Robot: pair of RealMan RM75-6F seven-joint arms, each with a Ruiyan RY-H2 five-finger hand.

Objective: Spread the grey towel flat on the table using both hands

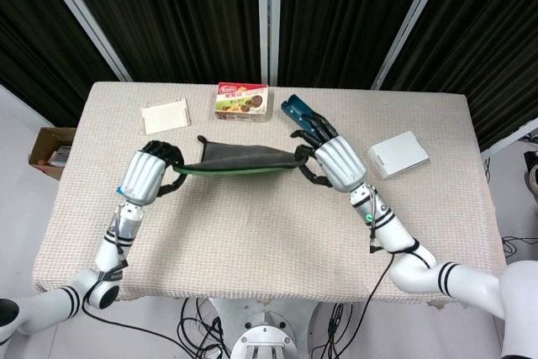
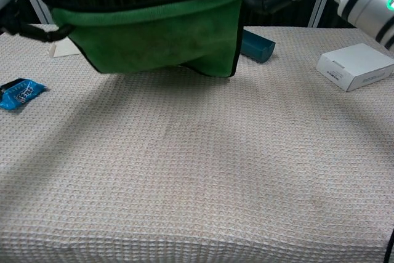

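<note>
Towel (image 1: pixel 239 160) held stretched between both hands, hanging in the air above the table (image 1: pixel 269 233), lower edge just clear of the cloth in chest view. It reads green with a dark back and black trim. Left hand (image 1: pixel 145 176) grips its left corner, right hand (image 1: pixel 334 163) grips its right corner. Behind it: teal box (image 2: pixel 257 44), biscuit box (image 1: pixel 242 101). White box (image 2: pixel 355 66) right, blue snack packet (image 2: pixel 18 92) left
</note>
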